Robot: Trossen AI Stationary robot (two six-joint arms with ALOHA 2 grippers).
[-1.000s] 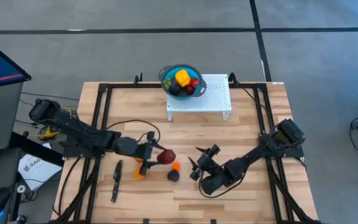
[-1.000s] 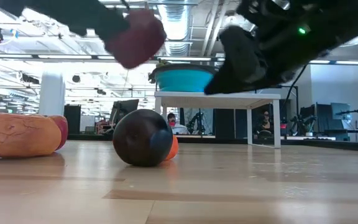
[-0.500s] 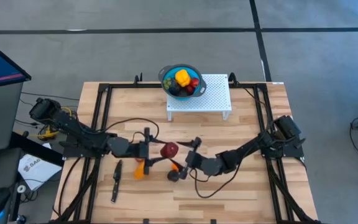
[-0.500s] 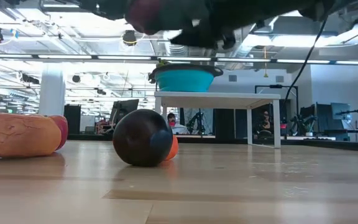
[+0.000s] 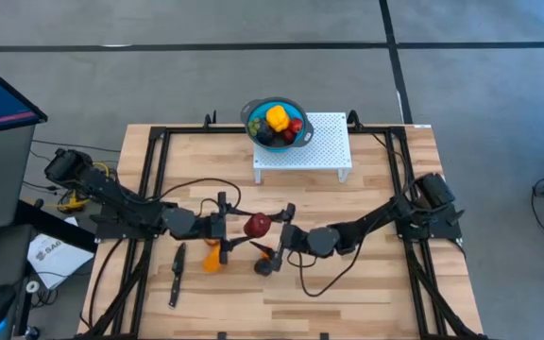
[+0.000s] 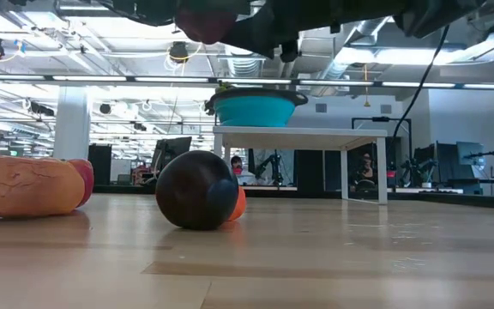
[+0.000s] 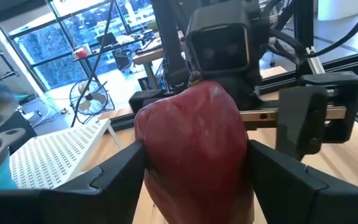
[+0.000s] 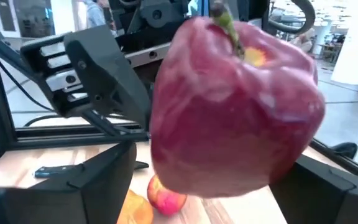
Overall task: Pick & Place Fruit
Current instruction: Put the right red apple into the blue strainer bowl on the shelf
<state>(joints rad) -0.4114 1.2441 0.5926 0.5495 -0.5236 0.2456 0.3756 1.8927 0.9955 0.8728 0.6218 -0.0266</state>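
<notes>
The red apple (image 7: 194, 146) is held raised above the table between the left gripper (image 5: 232, 227) and the right gripper (image 5: 277, 229), whose fingers flank it, spread wide. Right-finger contact cannot be made out. No writing is legible.

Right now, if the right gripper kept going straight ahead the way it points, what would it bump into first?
The right gripper would probably first meet the dark red toy apple between its open fingers, then the left gripper holding it; depth is unclear.
</notes>
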